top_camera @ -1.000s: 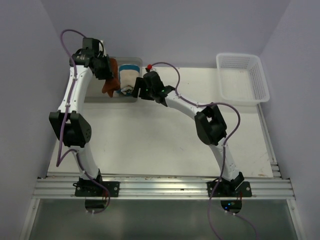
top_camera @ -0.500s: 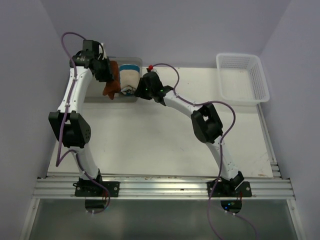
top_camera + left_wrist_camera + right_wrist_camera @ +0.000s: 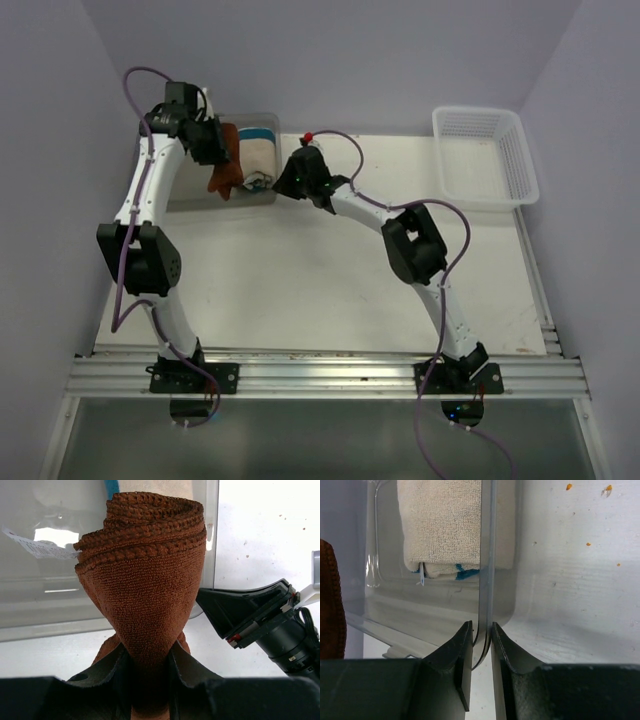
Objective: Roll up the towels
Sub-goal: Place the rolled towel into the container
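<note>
The brown towel (image 3: 145, 575) is thick and fuzzy, with bumpy loops along its edges. It is bunched into a fat cone, wide at the top and thin at the bottom. The left tool (image 3: 149, 656) squeezes the thin end tight and holds the towel up at the clear bin (image 3: 420, 610).

The bin is smooth, shiny plastic that you can see through, and it has round corners. Inside it lies the cream towel (image 3: 442, 520), soft and folded, with blue bits at one end. The right tool (image 3: 481, 630) is pinched narrow on the bin's thin side wall, one finger on each side of it.

Only the top view shows the white basket (image 3: 487, 152), full of little holes, far off at the back right of the worktop (image 3: 570, 580). Only the left wrist view shows a small white tag (image 3: 35, 545) beside the brown towel. Both wrist views show tiny orange specks on the worktop.
</note>
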You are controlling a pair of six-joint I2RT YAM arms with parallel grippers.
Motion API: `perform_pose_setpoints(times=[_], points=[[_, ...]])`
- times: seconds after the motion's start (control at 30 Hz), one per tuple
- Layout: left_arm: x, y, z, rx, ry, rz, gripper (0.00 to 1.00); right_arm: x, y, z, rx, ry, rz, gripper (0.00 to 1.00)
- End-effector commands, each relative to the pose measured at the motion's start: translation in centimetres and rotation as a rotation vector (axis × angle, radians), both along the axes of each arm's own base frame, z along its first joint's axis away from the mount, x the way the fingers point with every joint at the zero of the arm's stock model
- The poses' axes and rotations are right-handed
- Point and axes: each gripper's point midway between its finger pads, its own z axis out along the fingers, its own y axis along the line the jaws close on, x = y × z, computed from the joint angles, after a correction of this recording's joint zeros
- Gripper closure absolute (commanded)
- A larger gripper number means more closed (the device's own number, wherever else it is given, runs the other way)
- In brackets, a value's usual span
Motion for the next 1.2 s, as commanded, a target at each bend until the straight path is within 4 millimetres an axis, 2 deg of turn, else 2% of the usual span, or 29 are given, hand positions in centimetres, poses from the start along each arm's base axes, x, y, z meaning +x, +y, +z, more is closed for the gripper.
perform_pose_setpoints(times=[0.0,0.13,0.17,0.2,0.33,0.57,0.6,0.63,0.67,0.7,0.73,0.77,0.8,0.87,0.9,0.97,1.17], points=[[2.0,-0.7,2.5,-0.058,-0.112,-0.032,1.0,-1.0,-1.5,-0.1,-0.044,-0.005,0.002,0.99],[2.7,-1.5,1.6,-0.097,-0.095,-0.05,1.0,-1.4,-2.7,-0.6,-0.055,0.012,0.014,1.0],[2.9,-1.6,1.4,-0.104,-0.089,-0.051,1.0,-1.5,-2.9,0.5,-0.047,0.001,0.012,1.0],[3.0,-1.9,1.3,-0.117,-0.092,-0.06,1.0,-2.4,-3.2,-0.2,-0.048,0.022,0.032,1.0],[3.5,-2.0,1.1,-0.148,-0.087,-0.061,1.0,-3.9,-4.2,0.7,-0.048,0.038,0.03,1.0],[2.9,-1.5,0.4,-0.13,-0.067,-0.034,1.0,-6.5,-5.5,1.2,-0.075,0.102,0.06,1.0],[2.7,-1.6,-0.1,-0.14,-0.052,-0.036,1.0,-7.1,-5.9,0.5,-0.084,0.12,0.06,1.0],[2.6,-1.7,-0.2,-0.147,-0.052,-0.036,1.0,-7.3,-6.1,1.3,-0.071,0.109,0.059,1.0],[2.8,-2.1,0.0,-0.17,-0.068,-0.053,1.0,-7.6,-6.0,1.4,-0.062,0.108,0.065,1.0],[2.6,-2.4,-0.6,-0.187,-0.055,-0.053,1.0,-7.8,-6.3,1.1,-0.058,0.111,0.062,1.0],[2.7,-2.5,-0.8,-0.199,-0.057,-0.051,1.0,-7.9,-6.3,1.3,-0.052,0.108,0.064,0.96],[3.1,-2.6,-0.9,-0.213,-0.065,-0.055,1.0,-8.0,-6.3,1.2,-0.053,0.109,0.068,0.86],[3.1,-2.6,-1.4,-0.234,-0.054,-0.044,1.0,-8.1,-6.3,1.1,-0.059,0.112,0.075,0.81],[3.6,-3.7,-1.4,-0.301,-0.077,-0.072,1.0,-8.3,-6.4,1.1,-0.066,0.114,0.078,0.8],[3.6,-2.0,-2.5,-0.339,-0.059,-0.031,1.0,-8.3,-6.5,1.1,-0.067,0.114,0.076,0.79],[3.9,-1.7,-3.0,-0.381,-0.071,-0.032,1.0,-8.4,-6.4,1.1,-0.067,0.113,0.081,0.79],[3.1,0.7,-7.8,-0.338,0.023,0.043,1.0,-8.4,-6.3,0.7,-0.072,0.12,0.089,0.79]])
